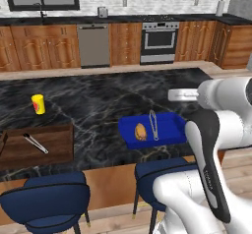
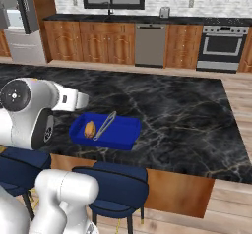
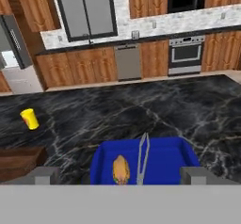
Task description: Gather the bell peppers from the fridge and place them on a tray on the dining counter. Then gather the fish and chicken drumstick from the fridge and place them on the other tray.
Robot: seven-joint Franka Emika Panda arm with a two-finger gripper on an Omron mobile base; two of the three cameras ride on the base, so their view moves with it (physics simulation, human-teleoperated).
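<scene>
**Open gripper in front of the blue tray on the dining counter**

In the left base view, at the far left of the dark marble dining counter (image 1: pixel 98 105), there is a brown wooden tray (image 1: pixel 42 147) at the near edge, and a pair of metal tongs (image 1: pixel 35 143) lies on it. A little farther and to the right of it stands a yellow cup (image 1: pixel 38 104) with a red mark, alone on the stone.

More to the right, near the front edge of the counter, sits the blue tray (image 1: pixel 170 127). Inside it, on its left part, lies a golden-brown piece of food, which I take to be the chicken drumstick (image 1: pixel 141 131), though it is too small for me to be sure. Just beside it, to the right, lies a second pair of tongs (image 1: pixel 153 125), long and thin, pointing away from me. The two seem very close, but I cannot tell if they touch.

My gripper (image 3: pixel 120 177) is held up in front of the blue tray, and its fingers (image 3: pixel 44 175) stand wide apart with nothing between them.

Under the counter edge, two blue stools (image 1: pixel 47 198) stand side by side. Behind the counter, along the far wall, there are wooden cabinets, a dishwasher (image 1: pixel 93 45) and an oven (image 1: pixel 159 41).
</scene>
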